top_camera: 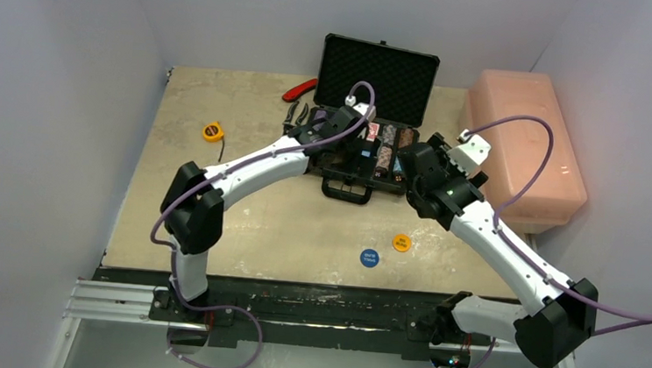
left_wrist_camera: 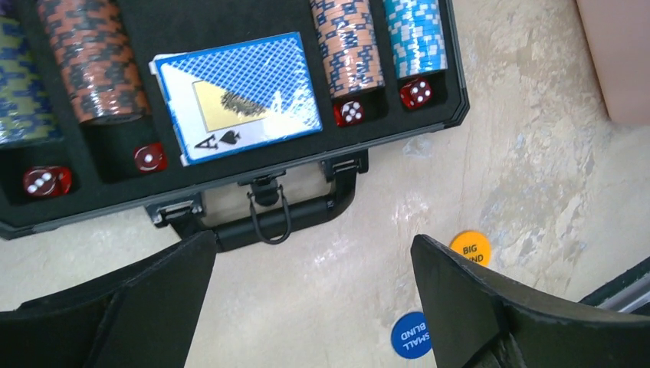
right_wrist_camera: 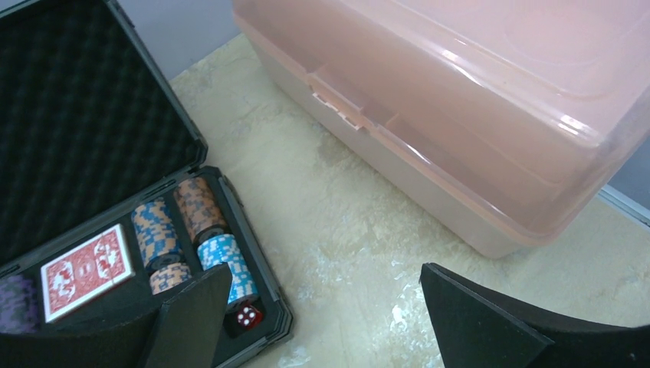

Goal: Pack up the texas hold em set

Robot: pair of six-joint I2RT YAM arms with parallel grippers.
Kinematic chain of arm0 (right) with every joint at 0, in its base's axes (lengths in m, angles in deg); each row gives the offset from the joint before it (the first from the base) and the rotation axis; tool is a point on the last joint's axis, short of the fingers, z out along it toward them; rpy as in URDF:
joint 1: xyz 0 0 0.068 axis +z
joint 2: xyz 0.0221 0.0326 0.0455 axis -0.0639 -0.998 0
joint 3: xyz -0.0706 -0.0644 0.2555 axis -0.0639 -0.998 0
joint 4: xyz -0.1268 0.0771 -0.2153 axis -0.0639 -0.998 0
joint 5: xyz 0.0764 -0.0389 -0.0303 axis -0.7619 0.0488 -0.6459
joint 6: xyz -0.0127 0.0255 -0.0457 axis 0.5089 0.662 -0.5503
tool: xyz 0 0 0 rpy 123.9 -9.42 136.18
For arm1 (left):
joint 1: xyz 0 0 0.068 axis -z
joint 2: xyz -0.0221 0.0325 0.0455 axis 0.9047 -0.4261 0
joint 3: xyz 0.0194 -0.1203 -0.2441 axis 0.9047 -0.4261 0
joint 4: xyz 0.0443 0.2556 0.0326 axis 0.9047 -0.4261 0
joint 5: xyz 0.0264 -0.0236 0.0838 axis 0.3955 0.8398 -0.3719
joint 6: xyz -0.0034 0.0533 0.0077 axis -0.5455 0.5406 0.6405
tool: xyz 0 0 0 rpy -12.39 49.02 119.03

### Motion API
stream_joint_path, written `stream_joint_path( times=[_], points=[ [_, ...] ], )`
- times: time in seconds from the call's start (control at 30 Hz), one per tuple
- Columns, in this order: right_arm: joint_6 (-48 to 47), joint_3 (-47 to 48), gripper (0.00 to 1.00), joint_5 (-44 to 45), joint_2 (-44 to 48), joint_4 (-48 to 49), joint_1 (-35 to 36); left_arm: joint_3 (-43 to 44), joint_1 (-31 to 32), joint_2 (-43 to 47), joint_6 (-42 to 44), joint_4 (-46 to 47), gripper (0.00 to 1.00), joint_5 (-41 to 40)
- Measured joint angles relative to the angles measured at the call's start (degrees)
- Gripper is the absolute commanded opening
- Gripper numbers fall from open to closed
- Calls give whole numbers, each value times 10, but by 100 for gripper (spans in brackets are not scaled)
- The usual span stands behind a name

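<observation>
Beige table, white walls — the case stands open at the back, blue disc and orange disc loose in front. Left wrist: left gripper wide open, empty, near the handle. Right wrist: right gripper spread wide, empty — by the chips.

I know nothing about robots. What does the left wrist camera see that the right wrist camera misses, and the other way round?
Only the left wrist view shows the blue card deck, the case's handle, and two discs lying on the table: the orange BIG BLIND disc and the blue SMALL BLIND disc. Only the right wrist view shows the red card deck and the foam-lined lid. Both show the open case, its light blue chip stack with a red die at its end, and the pink box.
</observation>
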Motion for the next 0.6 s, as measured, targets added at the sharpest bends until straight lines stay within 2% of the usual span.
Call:
stream_joint_path(
  times=[0.33,0.6],
  points=[
    [-111,-2,99,-85,7,64,0,-130,0,148,11,5,100,-50],
    [-117,17,99,-167,-17,35,0,-165,0,268,48,-60,100,-122]
  ],
)
